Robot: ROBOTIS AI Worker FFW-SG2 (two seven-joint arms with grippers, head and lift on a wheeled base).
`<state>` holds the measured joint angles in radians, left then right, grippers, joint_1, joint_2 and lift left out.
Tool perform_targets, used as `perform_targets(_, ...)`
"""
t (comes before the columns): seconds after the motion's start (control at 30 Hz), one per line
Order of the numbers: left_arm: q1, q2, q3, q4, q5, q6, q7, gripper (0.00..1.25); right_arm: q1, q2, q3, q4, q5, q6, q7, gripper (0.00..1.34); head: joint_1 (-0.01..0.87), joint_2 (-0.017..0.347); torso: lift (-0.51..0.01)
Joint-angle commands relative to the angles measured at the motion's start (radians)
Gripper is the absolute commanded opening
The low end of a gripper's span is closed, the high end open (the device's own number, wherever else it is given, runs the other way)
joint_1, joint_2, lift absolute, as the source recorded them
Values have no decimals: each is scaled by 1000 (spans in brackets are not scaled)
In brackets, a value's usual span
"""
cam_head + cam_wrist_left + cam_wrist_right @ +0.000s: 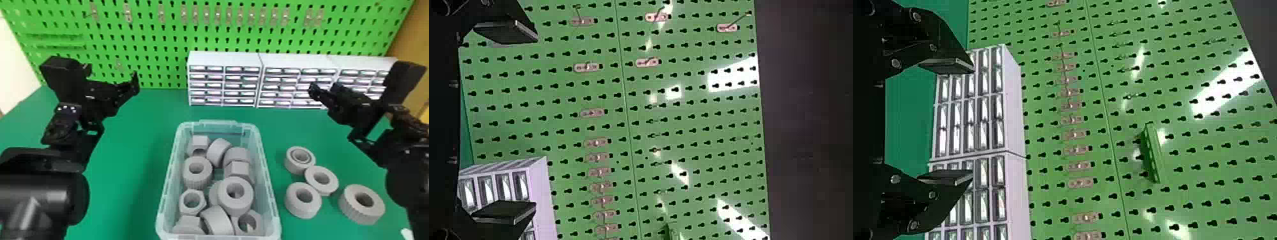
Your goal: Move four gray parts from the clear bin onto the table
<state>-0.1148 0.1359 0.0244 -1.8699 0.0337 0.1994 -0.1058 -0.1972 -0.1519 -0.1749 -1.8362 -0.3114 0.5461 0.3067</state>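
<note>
Left gripper (111,71), right gripper (325,88): both released, fingers apart | loose gray parts (234,206) fill clear bin (217,122) far edge to near, between grippers sideways, nearer robot, touching neither | four gray parts (303,209) on table (143,127), past bin's right edge, robotward of right gripper's fingertips

L arm (38,194) in from btm-left of head view, L gripper (111,75) upper L, fingers wide apart. R arm (410,169) in from R edge, R gripper (325,89) upper R, fingers apart too.
</note>
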Motion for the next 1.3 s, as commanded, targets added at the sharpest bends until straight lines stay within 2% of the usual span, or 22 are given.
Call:
perform_targets(0.0,1,1,0,0,0,0,0,1143,-1,2,0,0,0,0,0,827,678,34,-50)
perform_targets(1.27,1,-1,-3,0,0,0,0,1141,1,5,3,0,2,1,0,827,678,34,-50)
